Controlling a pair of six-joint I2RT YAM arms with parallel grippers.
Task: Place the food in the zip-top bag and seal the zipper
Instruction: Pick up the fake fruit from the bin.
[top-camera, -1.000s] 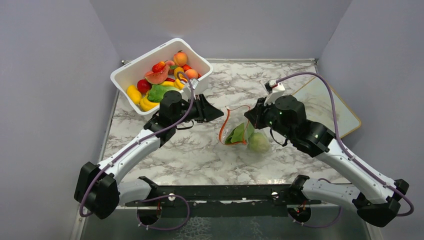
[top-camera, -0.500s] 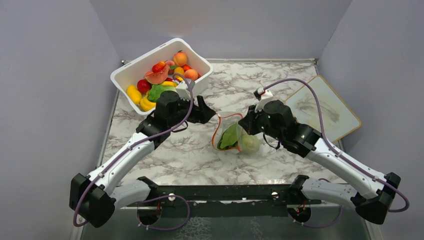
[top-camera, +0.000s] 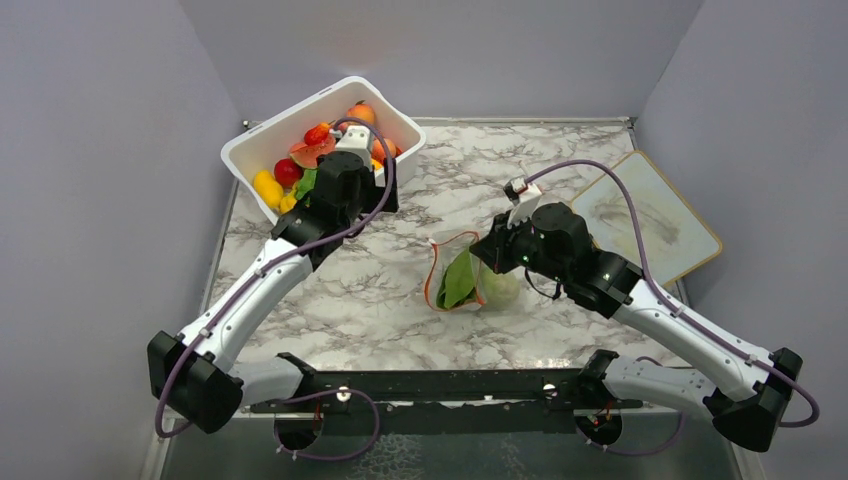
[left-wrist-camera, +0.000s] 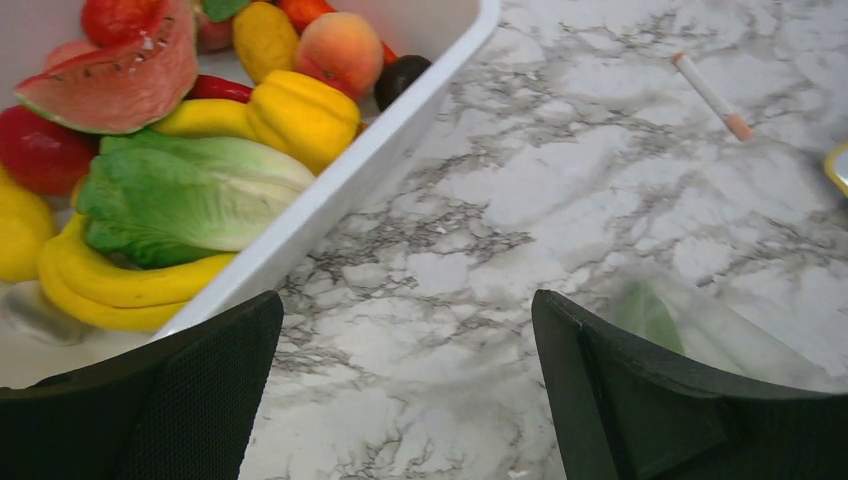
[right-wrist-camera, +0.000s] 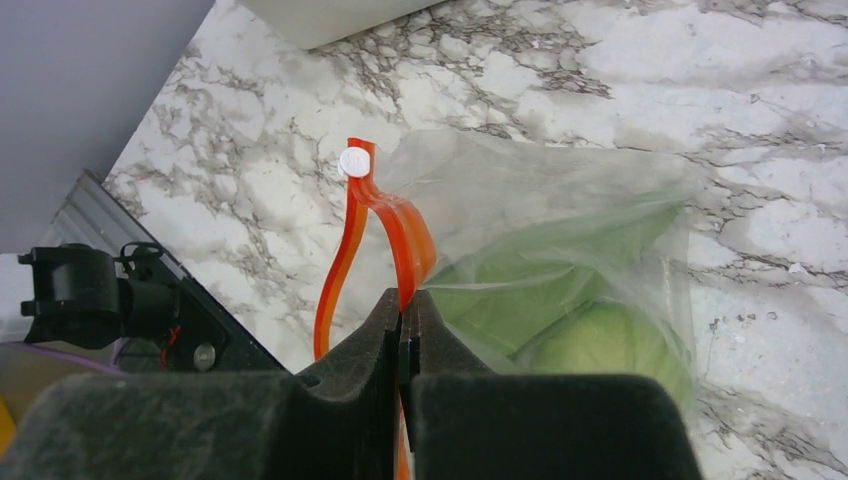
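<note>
The clear zip-top bag (top-camera: 478, 283) lies mid-table with a round green cabbage (right-wrist-camera: 610, 345) and a leafy bunch (right-wrist-camera: 545, 285) inside it. Its orange-red zipper (right-wrist-camera: 398, 225) stands open in a loop. My right gripper (right-wrist-camera: 405, 300) is shut on that zipper at the mouth's edge. My left gripper (left-wrist-camera: 405, 305) is open and empty, hovering over bare marble just beside the near rim of the white tub (left-wrist-camera: 400, 130). More food fills the tub: a watermelon slice (left-wrist-camera: 120, 80), lettuce (left-wrist-camera: 180, 195), a yellow pepper (left-wrist-camera: 300, 115), a peach (left-wrist-camera: 340, 50) and a banana (left-wrist-camera: 120, 285).
A pale board (top-camera: 650, 215) lies at the table's right edge. A small white stick with an orange tip (left-wrist-camera: 710, 95) rests on the marble past the tub. Grey walls close in on three sides, and a black rail (top-camera: 450, 385) runs along the near edge.
My left gripper has opened wide and drawn back and left from the bag's mouth to the tub. My right gripper has carried the bag a little to the left.
</note>
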